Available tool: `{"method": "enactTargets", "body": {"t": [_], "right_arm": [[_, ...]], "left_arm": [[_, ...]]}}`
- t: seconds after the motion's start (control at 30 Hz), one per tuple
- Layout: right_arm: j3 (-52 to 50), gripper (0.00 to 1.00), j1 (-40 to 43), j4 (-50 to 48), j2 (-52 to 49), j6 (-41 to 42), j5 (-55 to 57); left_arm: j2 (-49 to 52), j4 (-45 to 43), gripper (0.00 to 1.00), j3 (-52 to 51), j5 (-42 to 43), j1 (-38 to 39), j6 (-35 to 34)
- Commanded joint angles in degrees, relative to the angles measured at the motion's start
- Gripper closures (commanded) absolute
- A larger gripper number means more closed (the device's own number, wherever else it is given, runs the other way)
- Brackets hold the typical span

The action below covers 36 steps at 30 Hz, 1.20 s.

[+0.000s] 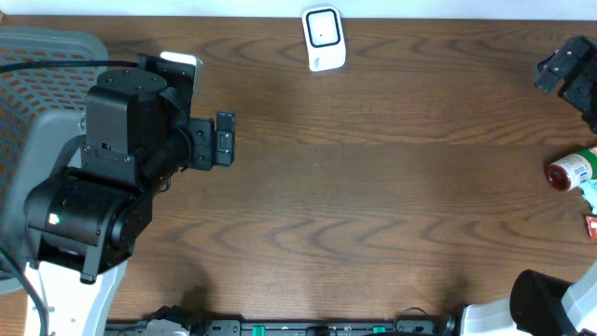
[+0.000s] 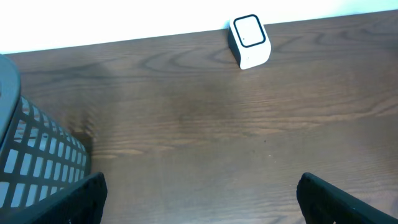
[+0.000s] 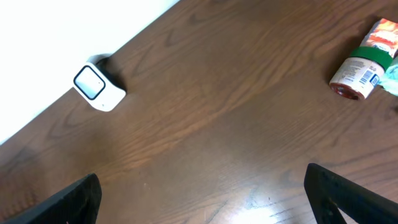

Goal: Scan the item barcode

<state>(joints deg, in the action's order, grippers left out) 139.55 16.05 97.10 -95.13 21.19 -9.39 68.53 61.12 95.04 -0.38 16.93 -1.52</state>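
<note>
Both arms hang over the worktop (image 1: 373,205), left fingers (image 2: 74,202) and right fingers (image 3: 348,205) spread wide with nothing in them. The red-capped bottle (image 3: 356,76) lies on its side near the right edge, well apart from the white scanner (image 1: 324,37) at the back.

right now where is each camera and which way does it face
overhead: above the table, looking straight down; left arm, basket, scanner, bottle.
left wrist: on the left arm, facing the scanner; left fingers at the bottom corners.
right wrist: facing scanner and bottle; right fingers at the bottom corners.
shared: all three see the scanner.
</note>
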Motion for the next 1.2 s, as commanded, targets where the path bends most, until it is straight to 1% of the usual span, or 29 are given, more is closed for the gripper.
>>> {"method": "enactTargets", "body": {"t": [0.0, 0.27, 0.6, 0.7, 0.9, 1.0, 1.17], "right_arm": [[0.39, 0.01, -0.2, 0.2, 0.59, -0.9, -0.07], [0.37, 0.01, -0.59, 0.17, 0.61, 0.17, -1.07], [0.37, 0.01, -3.67, 0.17, 0.63, -0.28, -0.9], [0.37, 0.01, -5.53, 0.17, 0.63, -0.28, 0.68], [0.37, 0.01, -13.25, -0.52, 0.63, -0.26, 6.71], [0.37, 0.01, -18.91, -1.77, 0.63, -0.24, 11.43], [0.37, 0.01, -29.77, -6.58, 0.61, -0.24, 20.85]], "left_arm": [[-0.04, 0.0, 0.02, -0.22, -0.74, -0.26, -0.28], [-0.04, 0.0, 0.02, -0.22, -0.74, -0.26, -0.28], [-0.04, 0.0, 0.02, -0.22, -0.74, -0.26, -0.28], [-0.04, 0.0, 0.02, -0.22, -0.74, -0.26, -0.28], [-0.04, 0.0, 0.02, -0.22, -0.74, -0.26, -0.28], [-0.04, 0.0, 0.02, -0.22, -0.74, -0.26, -0.28], [-0.04, 0.0, 0.02, -0.22, -0.74, -0.26, -0.28]]}}
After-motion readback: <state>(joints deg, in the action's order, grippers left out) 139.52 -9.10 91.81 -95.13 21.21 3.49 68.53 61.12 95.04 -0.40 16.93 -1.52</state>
